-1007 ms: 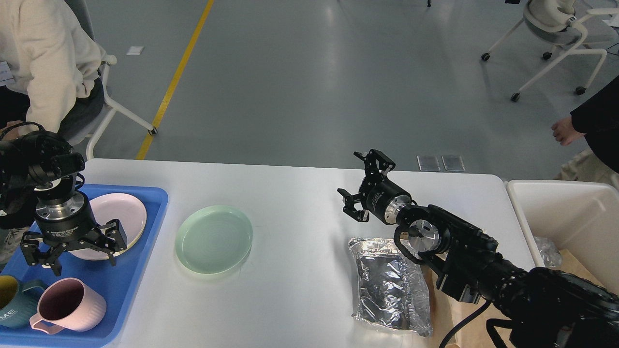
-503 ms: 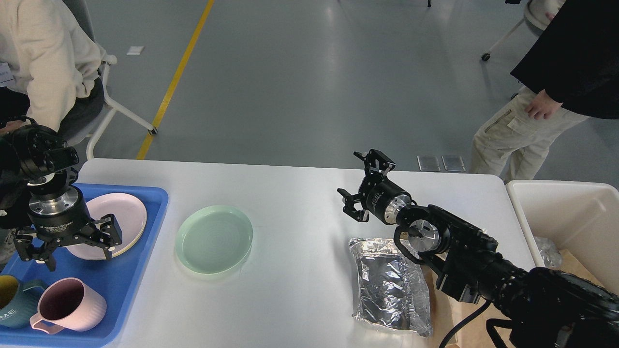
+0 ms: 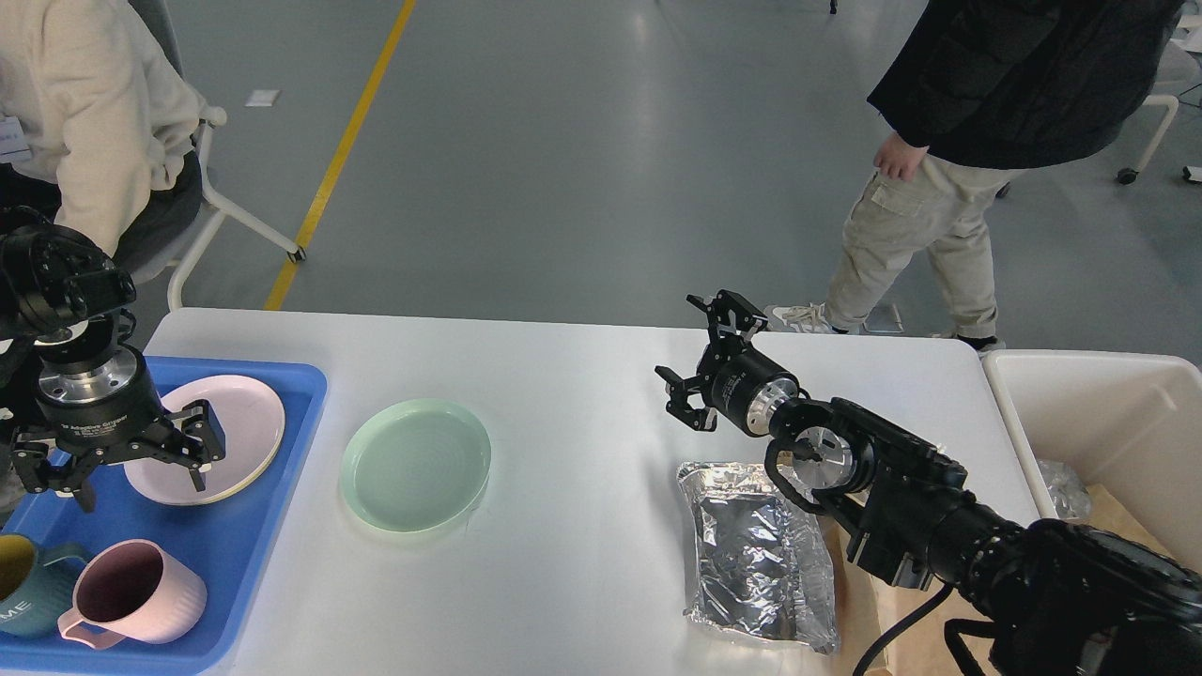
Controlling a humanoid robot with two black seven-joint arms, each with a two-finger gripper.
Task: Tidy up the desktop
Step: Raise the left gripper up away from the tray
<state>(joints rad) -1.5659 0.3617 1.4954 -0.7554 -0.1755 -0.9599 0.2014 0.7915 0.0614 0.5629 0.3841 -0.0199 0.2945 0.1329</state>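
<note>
Since a moment ago my left pincer [image 3: 111, 462] has drifted left, open and empty over the blue plastic tray [image 3: 235, 549], while my right pincer [image 3: 706, 361] hovers open above the wide white bench [image 3: 573, 376] beneath both.

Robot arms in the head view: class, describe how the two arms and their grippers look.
Both arms are black. The left gripper has a silver metal collar above a black body with white lettering. The right gripper has black fingers, a silver ring behind it, and a black cable running under the arm.
</note>
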